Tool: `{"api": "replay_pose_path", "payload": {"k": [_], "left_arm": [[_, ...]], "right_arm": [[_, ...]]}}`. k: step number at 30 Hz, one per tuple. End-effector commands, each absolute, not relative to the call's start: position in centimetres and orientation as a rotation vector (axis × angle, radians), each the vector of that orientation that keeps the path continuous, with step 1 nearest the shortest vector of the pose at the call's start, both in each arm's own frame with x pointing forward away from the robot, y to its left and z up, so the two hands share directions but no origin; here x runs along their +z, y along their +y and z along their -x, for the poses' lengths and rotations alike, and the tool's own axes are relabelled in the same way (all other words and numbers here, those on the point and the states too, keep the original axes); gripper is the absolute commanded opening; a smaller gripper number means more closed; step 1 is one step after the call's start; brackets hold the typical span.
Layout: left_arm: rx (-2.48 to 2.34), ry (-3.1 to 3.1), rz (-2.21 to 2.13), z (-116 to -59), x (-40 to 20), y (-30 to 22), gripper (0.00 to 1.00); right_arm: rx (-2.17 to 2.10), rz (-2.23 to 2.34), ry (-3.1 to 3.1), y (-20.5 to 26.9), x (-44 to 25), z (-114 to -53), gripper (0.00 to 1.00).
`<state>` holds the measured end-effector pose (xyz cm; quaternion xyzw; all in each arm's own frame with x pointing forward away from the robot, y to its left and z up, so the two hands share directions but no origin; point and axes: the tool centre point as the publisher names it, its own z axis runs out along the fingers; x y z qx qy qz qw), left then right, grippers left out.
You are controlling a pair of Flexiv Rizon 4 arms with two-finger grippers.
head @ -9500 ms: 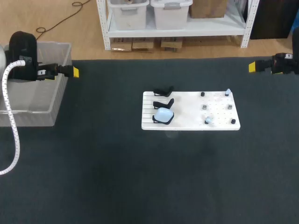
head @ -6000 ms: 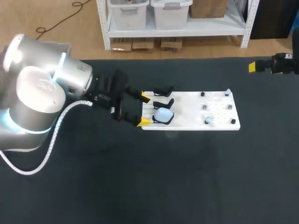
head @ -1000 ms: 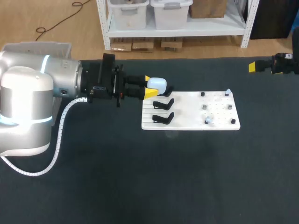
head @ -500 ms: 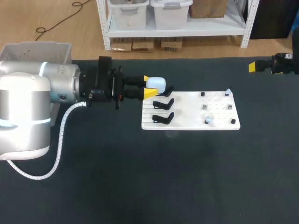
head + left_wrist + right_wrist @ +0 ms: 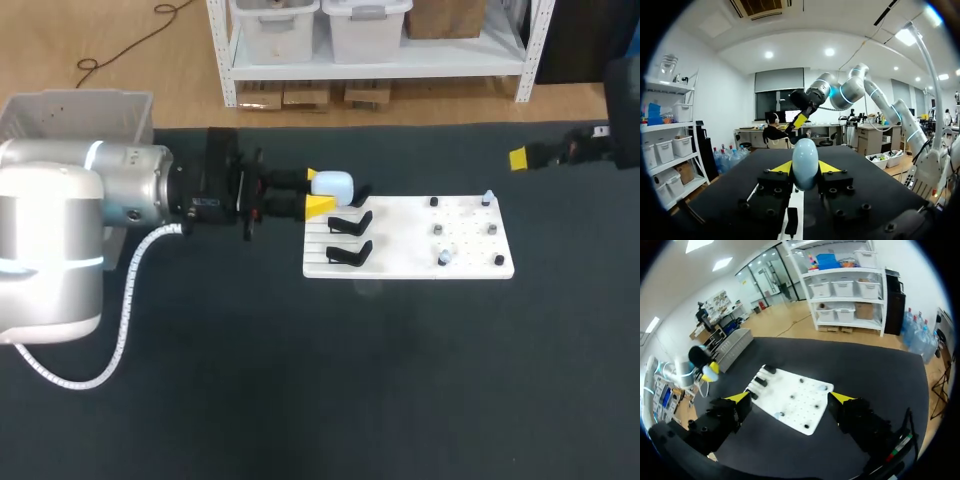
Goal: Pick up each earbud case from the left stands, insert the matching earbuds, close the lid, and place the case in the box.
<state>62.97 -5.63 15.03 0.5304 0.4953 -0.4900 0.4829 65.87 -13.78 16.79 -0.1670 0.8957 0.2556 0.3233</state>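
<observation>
The left gripper (image 5: 318, 190) is clamped on the case (image 5: 334, 184), holding it at the board's (image 5: 400, 262) far left corner, just above the far stand (image 5: 352, 194). The case is pale blue-white, smooth and egg-rounded. In the left wrist view its long axis stands upright between the fingers (image 5: 782, 166). The right gripper (image 5: 790, 397) hangs with its fingers spread apart near the worktop's (image 5: 300, 380) far right edge.

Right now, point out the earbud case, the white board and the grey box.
earbud case (image 5: 333, 184): head view, middle of its pale shell.
white board (image 5: 400, 250): head view, bare patch near its front edge.
grey box (image 5: 70, 118): head view, its inner wall.
</observation>
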Motion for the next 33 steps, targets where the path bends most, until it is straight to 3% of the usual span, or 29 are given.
{"api": "replay_pose_path", "payload": {"k": [1, 33], "left_arm": [[-1.216, 1.206, -1.312, -63.2, 14.9, -5.3, 0.00], [-1.214, 1.221, -1.302, -62.3, 14.4, -4.2, 0.00]], "right_arm": [[0.633, 0.464, 2.364, -11.9, 17.9, -63.8, 1.00], [0.552, 0.620, 2.548, 0.7, 18.1, -59.4, 1.00]]}}
